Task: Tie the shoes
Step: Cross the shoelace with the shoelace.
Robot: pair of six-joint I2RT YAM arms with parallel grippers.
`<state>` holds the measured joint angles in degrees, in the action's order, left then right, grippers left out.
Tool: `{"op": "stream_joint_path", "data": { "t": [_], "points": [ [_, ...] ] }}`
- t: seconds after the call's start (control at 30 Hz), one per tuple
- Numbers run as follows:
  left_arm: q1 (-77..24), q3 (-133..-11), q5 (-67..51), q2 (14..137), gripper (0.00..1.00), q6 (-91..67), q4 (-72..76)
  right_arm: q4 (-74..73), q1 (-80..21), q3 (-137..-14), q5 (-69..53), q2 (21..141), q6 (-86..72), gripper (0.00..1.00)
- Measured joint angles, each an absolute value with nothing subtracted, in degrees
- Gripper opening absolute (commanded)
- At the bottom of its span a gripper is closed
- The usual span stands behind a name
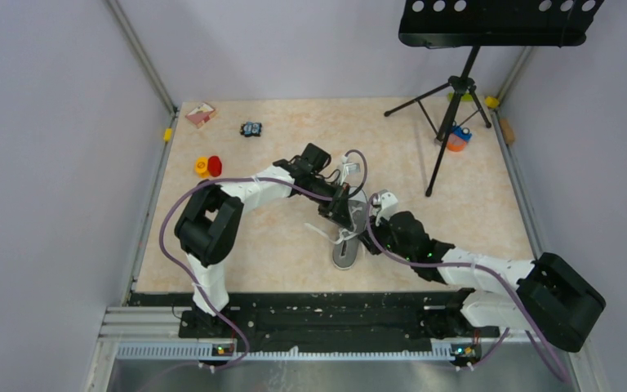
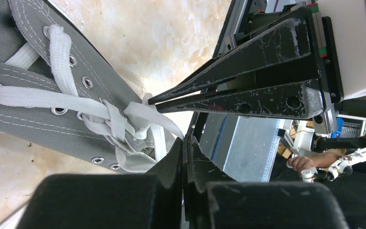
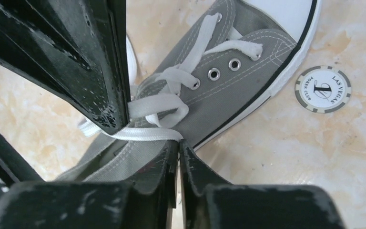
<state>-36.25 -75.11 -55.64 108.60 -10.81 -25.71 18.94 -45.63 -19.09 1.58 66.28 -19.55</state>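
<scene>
A beige, marbled table [image 1: 473, 220] filled the floor of a booth closed in by pale grey walls [image 1: 49, 163], with bare metal posts [image 1: 143, 53] rising at the back corners and a black mounting rail [image 1: 335, 318] along the near edge. A black music stand [image 1: 498, 20] stood on its tripod at the far right, and an orange-and-blue object [image 1: 457, 139] lay just beside one tripod leg. Toward the far left were a small pinkish box [image 1: 201, 113] and a small dark object [image 1: 251, 129] near it. Nearer the arms, a yellow piece [image 1: 202, 167] sat just beside a red one [image 1: 215, 164]; all were too small to identify. The grey sneaker [image 3: 233, 95] lay near the middle of the table, between the two arms and well apart from all of these, with a poker chip [image 3: 322, 89] on the table just beside its white sole. From above, both wrists and their purple cables [image 1: 163, 237] crowded over the sneaker and hid part of it. The left gripper [image 2: 186, 140] was fully closed, its tips pinched on a strand of the white laces [image 3: 155, 102] over the eyelets. The right gripper [image 3: 178, 143] worked close beside it — its fingers only a thin slit apart, nipping a flat run of the same laces. In each wrist view the other arm's black fingers blocked part of the sneaker's upper.
</scene>
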Motion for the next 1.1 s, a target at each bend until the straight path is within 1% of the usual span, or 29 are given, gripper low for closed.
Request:
{"op": "stream_joint_path", "data": {
  "t": [0.2, 0.53, 0.73, 1.1],
  "points": [
    [-36.2, -75.1, -55.7, 108.6, 0.0, -10.8, -25.7, 19.2, -45.6, -19.2, 1.4, 66.0, -19.6, 0.0],
    [-36.0, -75.1, -55.9, 108.6, 0.0, -10.8, -25.7, 19.2, -45.6, -19.2, 1.7, 61.5, -21.3, 0.0],
    [-35.9, -75.1, -55.9, 108.6, 0.0, -10.8, -25.8, 19.8, -45.6, -19.6, 0.3, 63.7, -23.2, 0.0],
    [-35.9, -75.1, -56.2, 108.6, 0.0, -10.8, -25.8, 25.1, -45.6, -20.0, -0.5, 67.8, -29.3, 0.0]
  ]
}}
